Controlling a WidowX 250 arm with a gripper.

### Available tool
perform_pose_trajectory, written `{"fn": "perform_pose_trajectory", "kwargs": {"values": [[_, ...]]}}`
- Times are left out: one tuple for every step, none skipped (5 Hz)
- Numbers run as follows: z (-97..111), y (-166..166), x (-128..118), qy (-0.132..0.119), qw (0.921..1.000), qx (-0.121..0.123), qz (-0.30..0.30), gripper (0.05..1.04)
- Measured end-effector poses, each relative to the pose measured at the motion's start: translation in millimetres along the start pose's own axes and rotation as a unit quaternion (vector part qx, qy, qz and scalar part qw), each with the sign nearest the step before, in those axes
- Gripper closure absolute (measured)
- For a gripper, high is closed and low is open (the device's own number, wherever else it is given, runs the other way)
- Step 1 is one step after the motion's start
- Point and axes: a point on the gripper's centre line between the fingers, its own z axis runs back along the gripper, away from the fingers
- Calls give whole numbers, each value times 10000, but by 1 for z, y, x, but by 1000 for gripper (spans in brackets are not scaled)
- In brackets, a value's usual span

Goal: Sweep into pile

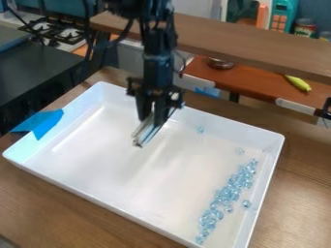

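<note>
Gripper (153, 115) is being held pointing down over the inside of the white tray (226, 124), w/ its fingers being kept clamped on a short metal bar (146, 132). The bar is being held at a tilt, its free end being pointed below the gripper & a bit to view's L; whether the tray floor is being touched can't be told. Pale blue see-through beads (226, 193) are being gathered in a long uneven band, well apart fr. the gripper, below & to view's R, nr the tray's R wall. A few strays are being left out: one just to view's R of the gripper & a bit below, others beside the band. Blue tape (44, 124) is being held on the tray rim, to view's L of the gripper. The tray is being supported by a wooden table (300, 189), below & around the gripper. Behind the gripper, a wooden board (246, 46) is being seen, w/ a reddish counter (249, 85) beyond.
</note>
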Motion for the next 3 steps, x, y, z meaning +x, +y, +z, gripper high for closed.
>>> {"fn": "perform_pose_trajectory", "kwargs": {"values": [[-20, -8, 8, 315, 9988, 45, 381, 712], [-40, -24, 17, 532, 9977, 133, 395, 712], [-40, -26, 21, 524, 9977, 214, 385, 712]]}}
